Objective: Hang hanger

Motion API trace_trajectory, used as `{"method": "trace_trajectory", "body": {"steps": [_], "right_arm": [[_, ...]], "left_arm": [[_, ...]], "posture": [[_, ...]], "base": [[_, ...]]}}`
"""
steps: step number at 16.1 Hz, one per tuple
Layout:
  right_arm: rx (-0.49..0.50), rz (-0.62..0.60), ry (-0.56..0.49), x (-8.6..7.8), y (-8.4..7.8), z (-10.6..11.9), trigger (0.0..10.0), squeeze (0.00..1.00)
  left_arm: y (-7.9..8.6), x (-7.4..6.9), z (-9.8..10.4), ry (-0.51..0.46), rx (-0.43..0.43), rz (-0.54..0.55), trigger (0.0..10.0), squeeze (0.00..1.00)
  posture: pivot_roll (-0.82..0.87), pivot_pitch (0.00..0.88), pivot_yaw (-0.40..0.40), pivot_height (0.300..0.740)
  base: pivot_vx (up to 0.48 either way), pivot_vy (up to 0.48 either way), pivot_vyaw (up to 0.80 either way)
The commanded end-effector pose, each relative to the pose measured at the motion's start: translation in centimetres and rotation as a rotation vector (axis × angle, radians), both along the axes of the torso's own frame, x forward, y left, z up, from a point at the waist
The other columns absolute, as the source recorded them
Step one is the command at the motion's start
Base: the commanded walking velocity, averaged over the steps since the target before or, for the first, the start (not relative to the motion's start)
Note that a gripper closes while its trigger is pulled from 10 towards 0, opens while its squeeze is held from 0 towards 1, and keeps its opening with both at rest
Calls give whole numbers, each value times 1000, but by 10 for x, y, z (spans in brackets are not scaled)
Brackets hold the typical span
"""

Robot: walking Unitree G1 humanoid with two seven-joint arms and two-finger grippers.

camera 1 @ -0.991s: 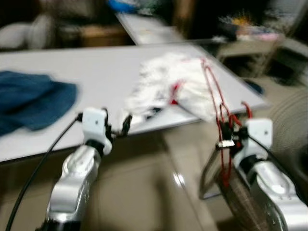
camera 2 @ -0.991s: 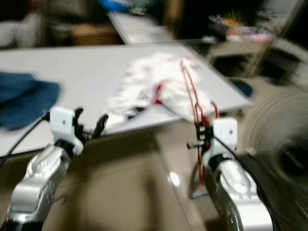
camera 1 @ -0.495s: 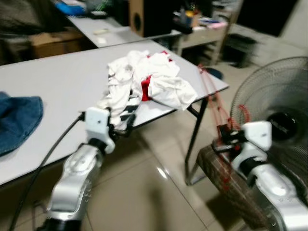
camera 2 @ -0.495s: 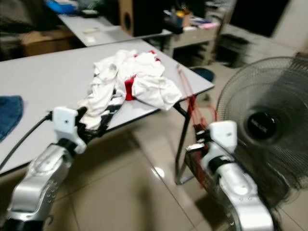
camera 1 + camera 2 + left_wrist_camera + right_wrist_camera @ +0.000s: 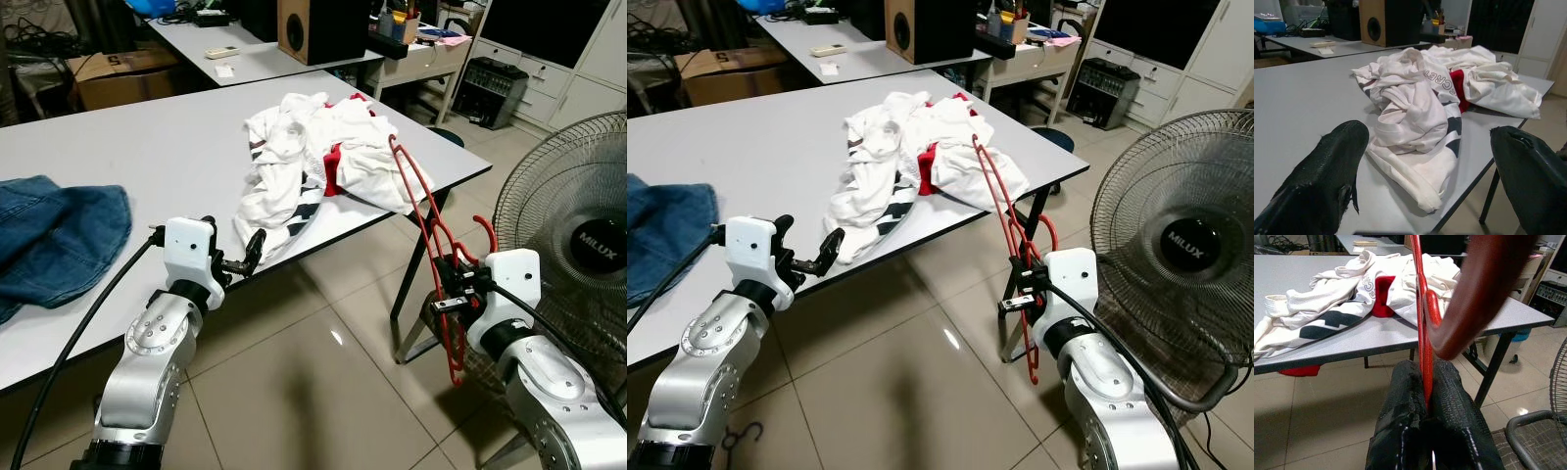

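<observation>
R gripper: right gripper (image 5: 453,290), lower right of the left eye view, black fingers (image 5: 1452,431) pinched tight on the thin red plastic clothes hanger (image 5: 431,240).
Hanger: held roughly upright w/ a tilt, top reaching up-left over the table's near right corner, hook curling beside the gripper, lower part dangling below the fingers above the floor. Wrist view shows the red bar squeezed between both pads.
L gripper: left gripper (image 5: 239,257), left of centre, fingers (image 5: 1327,166) spread apart, holding nothing, at the near edge of the table, pointing at the clothes.
Clothes: crumpled white garments w/ red and dark stripes (image 5: 313,162), heaped on the table's right end, one sleeve lying close to the near edge just beside the L gripper.
Table: long white table (image 5: 127,147), across the upper half.
Jeans: folded blue denim (image 5: 54,235), far left on the table, well apart from the heap.
Fan: grey wire-guard standing fan (image 5: 578,245), right edge, behind the R arm.
Floor: glossy beige tiles (image 5: 313,392), bottom.
Background: second white table w/ wooden speaker box (image 5: 318,24), top centre.
</observation>
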State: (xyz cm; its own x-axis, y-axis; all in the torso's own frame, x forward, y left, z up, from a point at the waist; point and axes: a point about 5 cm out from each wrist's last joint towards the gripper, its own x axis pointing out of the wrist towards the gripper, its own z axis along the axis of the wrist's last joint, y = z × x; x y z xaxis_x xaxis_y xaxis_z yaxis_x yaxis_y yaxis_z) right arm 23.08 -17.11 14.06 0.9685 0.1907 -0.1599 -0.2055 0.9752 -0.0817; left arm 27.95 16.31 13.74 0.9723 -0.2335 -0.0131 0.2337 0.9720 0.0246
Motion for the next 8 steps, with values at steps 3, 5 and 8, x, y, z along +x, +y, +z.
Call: {"method": "trace_trajectory", "body": {"steps": [3, 5, 8], "right_arm": [[-48, -22, -49, 1, -6, 5, 10000, 0], [-25, -30, -47, 2, -9, 6, 10000, 0], [-2, -36, -51, 4, -12, 8, 10000, 0]], "left_arm": [[-5, 2, 2, -9, -4, -16, 10000, 0], [-8, 2, 2, -8, -9, -27, 10000, 0], [-10, 3, 1, -6, -12, -33, 10000, 0]], "posture": [[-143, 0, -36, 740], [-142, 0, -35, 740], [-143, 0, -35, 740]], "base": [[321, 0, 0], [339, 0, 0], [341, 0, -602]]}}
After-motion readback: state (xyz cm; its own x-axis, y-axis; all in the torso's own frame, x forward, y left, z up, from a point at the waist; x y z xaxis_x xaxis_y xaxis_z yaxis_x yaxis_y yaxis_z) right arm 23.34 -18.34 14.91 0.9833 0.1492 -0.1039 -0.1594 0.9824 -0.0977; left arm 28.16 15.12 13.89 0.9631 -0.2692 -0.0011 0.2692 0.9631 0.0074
